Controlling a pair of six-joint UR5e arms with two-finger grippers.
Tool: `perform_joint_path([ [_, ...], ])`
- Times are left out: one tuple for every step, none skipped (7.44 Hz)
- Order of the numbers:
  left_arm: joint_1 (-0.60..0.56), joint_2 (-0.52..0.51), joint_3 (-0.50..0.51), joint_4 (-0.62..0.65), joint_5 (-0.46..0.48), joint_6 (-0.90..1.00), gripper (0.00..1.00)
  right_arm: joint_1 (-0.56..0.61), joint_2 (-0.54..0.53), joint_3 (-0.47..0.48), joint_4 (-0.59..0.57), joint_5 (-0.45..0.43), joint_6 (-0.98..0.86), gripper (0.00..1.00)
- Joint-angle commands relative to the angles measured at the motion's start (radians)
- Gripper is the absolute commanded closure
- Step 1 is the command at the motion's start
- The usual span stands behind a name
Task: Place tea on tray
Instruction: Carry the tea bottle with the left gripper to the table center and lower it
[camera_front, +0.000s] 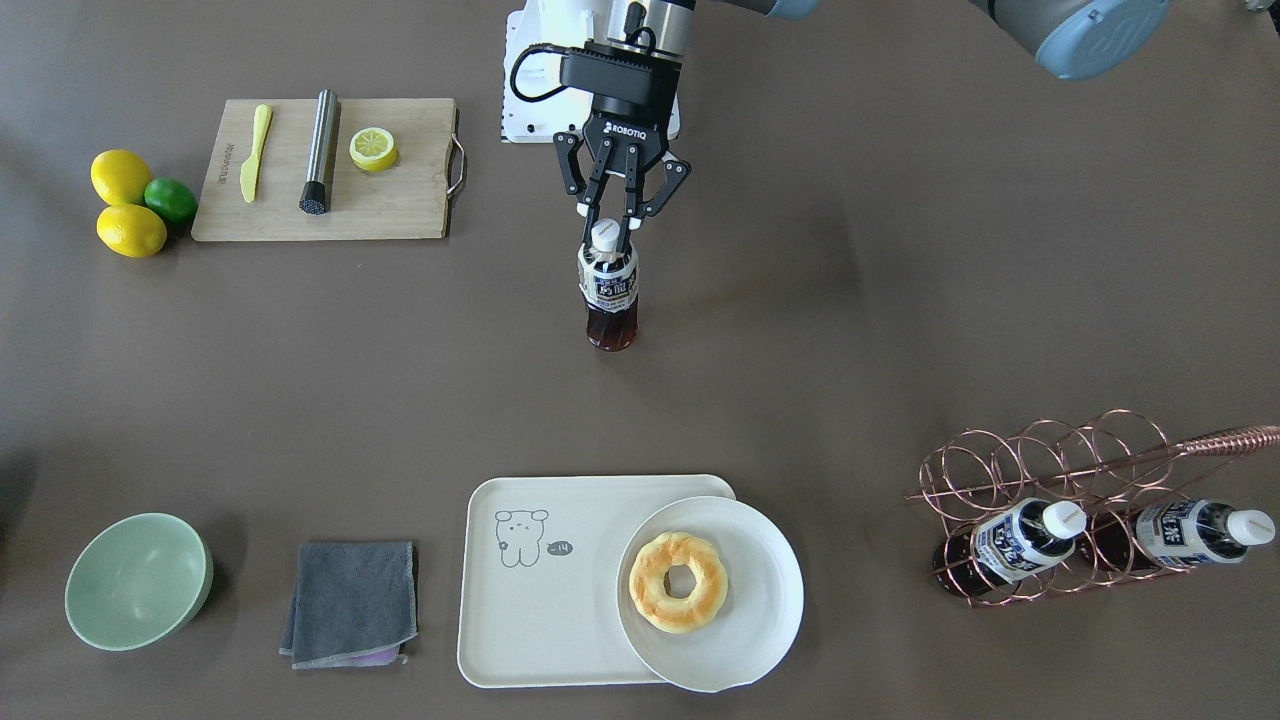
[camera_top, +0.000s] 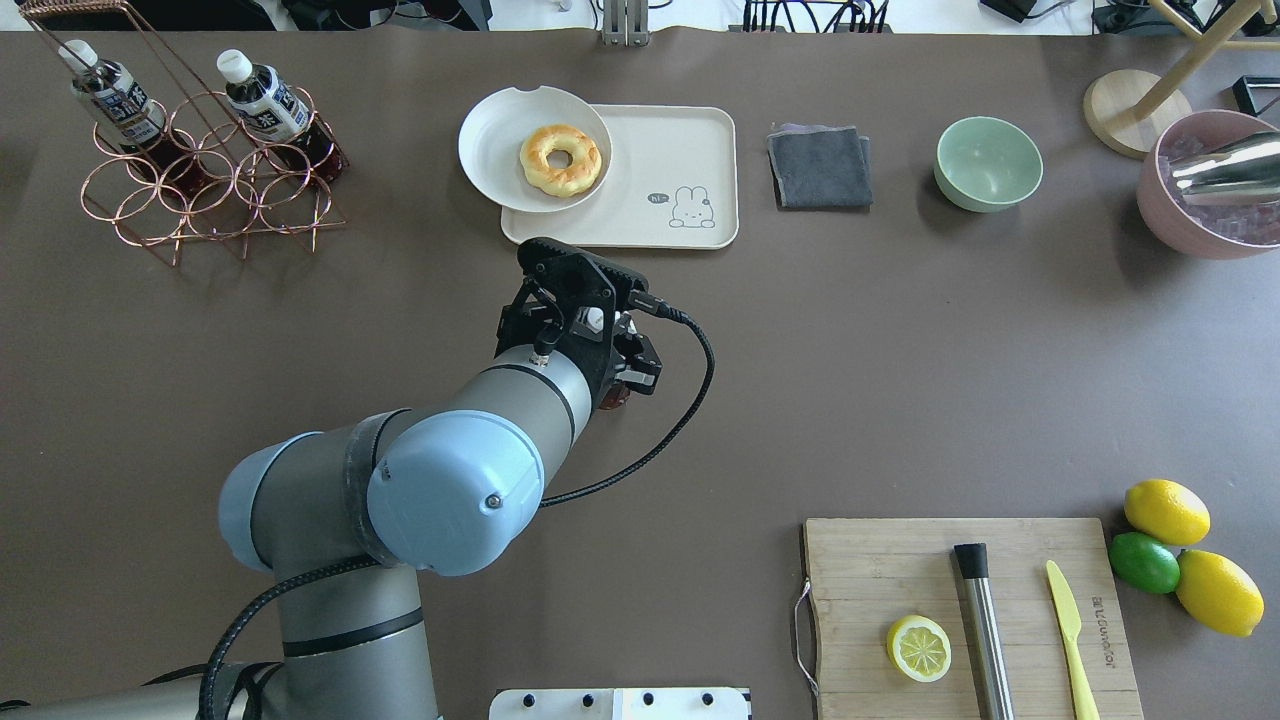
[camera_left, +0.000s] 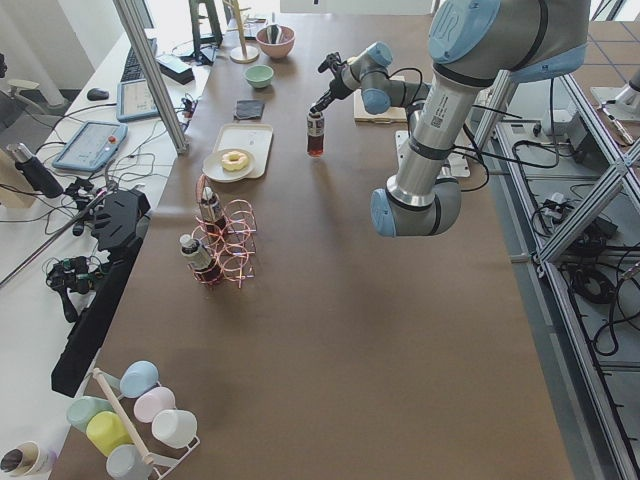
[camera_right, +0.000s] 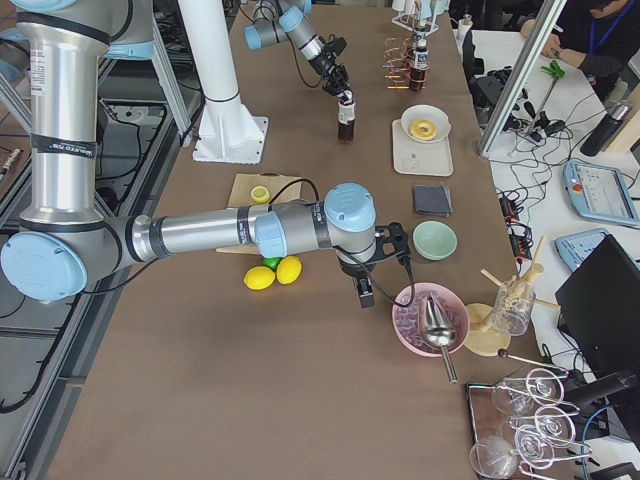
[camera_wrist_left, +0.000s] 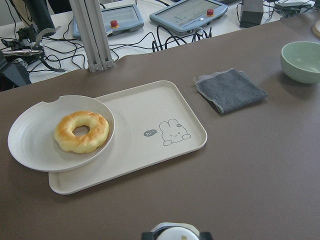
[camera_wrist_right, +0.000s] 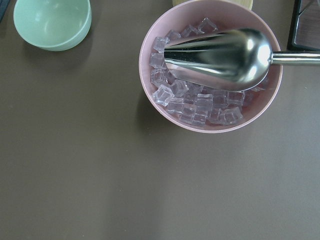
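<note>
Front-facing view: the tea (camera_front: 610, 290), a clear plastic bottle of dark brown liquid with white cap and blue-white label, is seen upright mid-surface (camera_front: 900, 300), well short of the cream rimmed tray (camera_front: 540, 620), its cap clasped by the left claw (camera_front: 608, 225). Right-side view: the right claw (camera_right: 366, 290) is seen wide open and empty.

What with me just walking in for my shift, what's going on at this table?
The left gripper has its fingers shut on the white cap of the tea, which is upright at mid-table, not yet on the tray. Part of the tray is bare, beside a plate with a donut. The right gripper hangs over a pink bowl of ice; it is wide open.
</note>
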Motion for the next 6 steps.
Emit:
perform_joint_path([
  [0.029, -0.029, 0.024, -0.001, 0.013, -0.007, 1.0, 0.0, 0.0, -0.001, -0.001, -0.001, 0.0, 0.0],
  [0.029, -0.031, 0.028, -0.001, 0.013, -0.007, 1.0, 0.0, 0.0, 0.0, 0.001, -0.001, 0.0, 0.0],
  [0.029, -0.031, 0.028, -0.001, 0.013, -0.007, 1.0, 0.0, 0.0, 0.0, 0.001, -0.001, 0.0, 0.0],
  [0.029, -0.03, 0.028, -0.001, 0.012, -0.007, 1.0, 0.0, 0.0, 0.0, -0.001, -0.001, 0.0, 0.0],
  [0.029, -0.03, 0.028, -0.001, 0.012, -0.005, 1.0, 0.0, 0.0, 0.0, -0.001, -0.001, 0.0, 0.0],
  [0.029, -0.028, 0.028, -0.001, 0.012, -0.004, 0.91, 0.0, 0.0, 0.0, 0.001, -0.001, 0.0, 0.0],
])
